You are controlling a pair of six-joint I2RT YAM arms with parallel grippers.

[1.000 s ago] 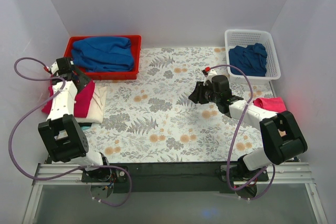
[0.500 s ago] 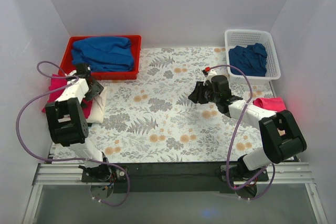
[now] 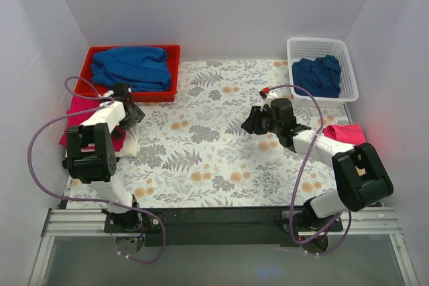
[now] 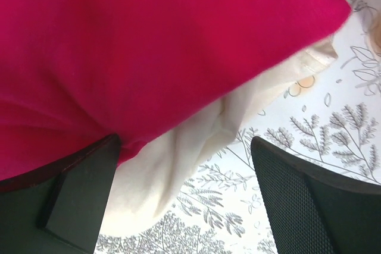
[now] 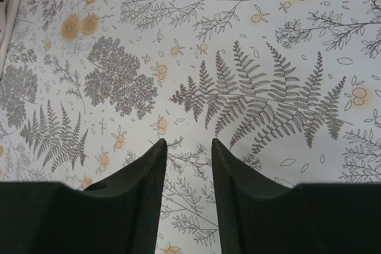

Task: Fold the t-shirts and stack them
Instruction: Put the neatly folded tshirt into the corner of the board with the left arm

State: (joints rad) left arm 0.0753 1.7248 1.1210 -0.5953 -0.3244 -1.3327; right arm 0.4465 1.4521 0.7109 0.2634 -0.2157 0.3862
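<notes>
- Since a second ago, our left arm (image 3: 104, 117) has swung rightward and down at the stack's right edge. The left jaws now stand wide apart, released, holding nothing.
- We see the crimson t-shirt (image 4: 149, 46) lying on the cream t-shirt (image 4: 196, 147) at the left edge of the bench (image 3: 214, 159), just beyond those jaws.
- Our right jaws hover over the bench, slightly parted and empty.
- We judge snagging the main risk: one of the fingers (image 4: 309, 206) catching the crimson hem would drag the stack askew.

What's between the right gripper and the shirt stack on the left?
Only bare floral tablecloth, per the top view, from right gripper to shirt stack.
</notes>
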